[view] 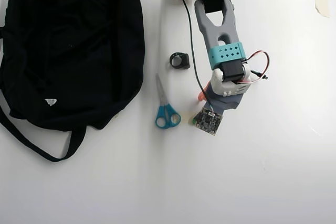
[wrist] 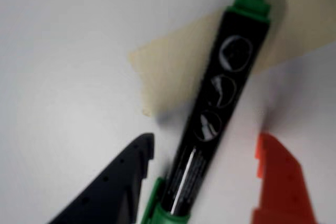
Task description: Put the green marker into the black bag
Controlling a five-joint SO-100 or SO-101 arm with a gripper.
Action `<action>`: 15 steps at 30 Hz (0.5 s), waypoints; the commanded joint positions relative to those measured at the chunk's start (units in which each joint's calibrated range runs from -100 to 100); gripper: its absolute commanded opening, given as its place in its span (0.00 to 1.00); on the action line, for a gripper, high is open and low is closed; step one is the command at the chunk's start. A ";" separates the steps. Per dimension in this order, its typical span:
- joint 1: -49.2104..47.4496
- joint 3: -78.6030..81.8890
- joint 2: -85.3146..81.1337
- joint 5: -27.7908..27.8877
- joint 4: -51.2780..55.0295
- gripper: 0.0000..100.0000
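Green marker (wrist: 215, 119) lain flat on bench (wrist: 63, 51), between released jaws of gripper (wrist: 202, 148) | rigid, light, smooth barrel judged best pinched mid-length | black bag (view: 68, 45) seen well apart.

arm reaches down over the table, gripper (wrist: 205, 148) jaws spread wide apart

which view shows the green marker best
The wrist view: the green marker lies full length on the white table, between the black and orange fingers of the open gripper. In the overhead view the arm hides it; no part can be made out.
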 commanded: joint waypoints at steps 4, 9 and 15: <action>0.48 -1.44 -0.81 -0.11 -0.15 0.25; 0.48 -0.99 0.43 -0.11 -0.15 0.25; 0.48 -1.53 1.26 -0.11 -0.15 0.25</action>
